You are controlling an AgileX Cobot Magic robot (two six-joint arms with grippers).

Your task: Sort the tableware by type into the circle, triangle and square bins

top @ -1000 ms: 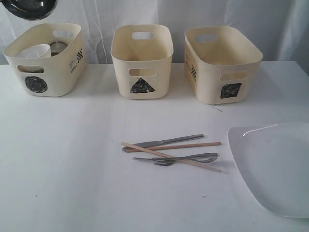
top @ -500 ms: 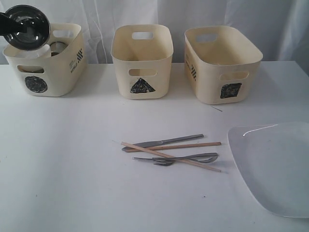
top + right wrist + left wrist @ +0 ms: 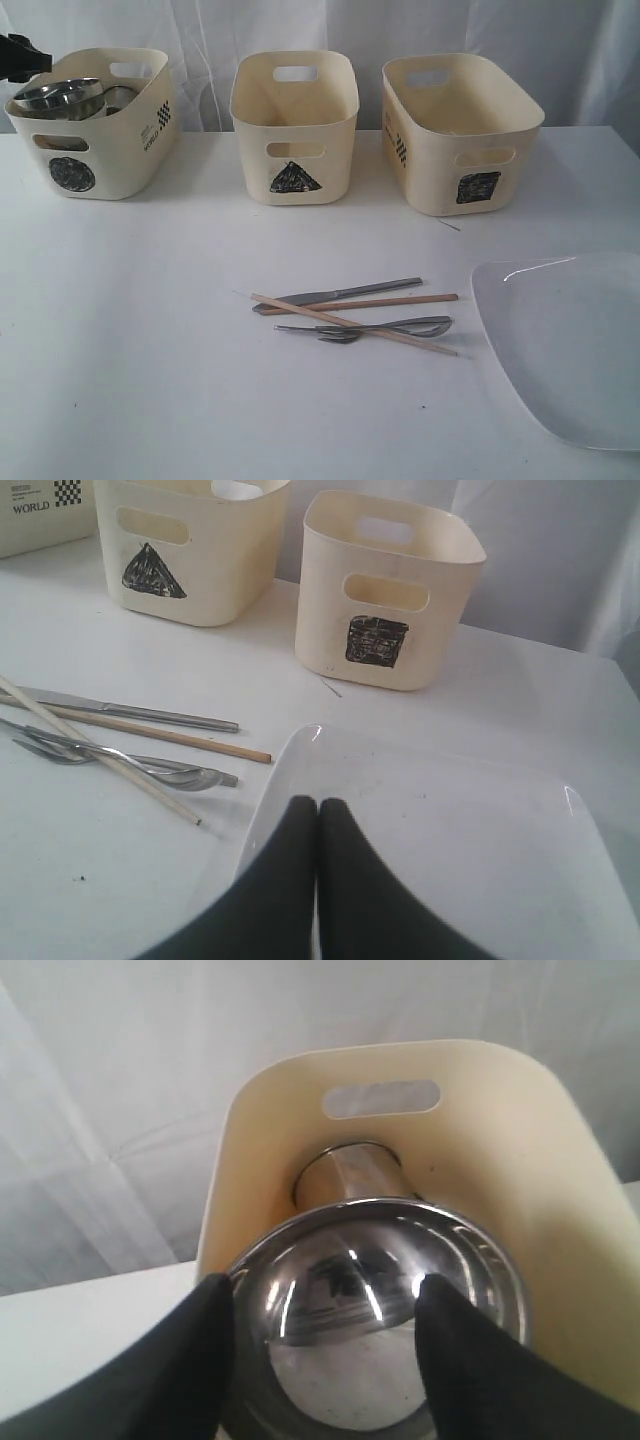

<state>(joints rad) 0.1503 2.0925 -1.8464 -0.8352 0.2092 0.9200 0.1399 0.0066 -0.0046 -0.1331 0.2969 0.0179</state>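
**Round steel bowl now down in the cream plastic bin marked with a black circle**

Half a second ago the bowl hung over that bin in the left gripper. Now it rests inside, mouth up, just in front of a steel handled mug. The left gripper's black fingers stand wide apart above the bowl's near rim and hold nothing.

The right gripper has its fingers pressed together, empty, above the large white plate at the table's right edge.

Mid-table, unmoved, lie the steel knife, steel fork, steel spoon and two wooden chopsticks, overlapping in a loose heap. The triangle-marked bin and square-marked bin stand in the same row.
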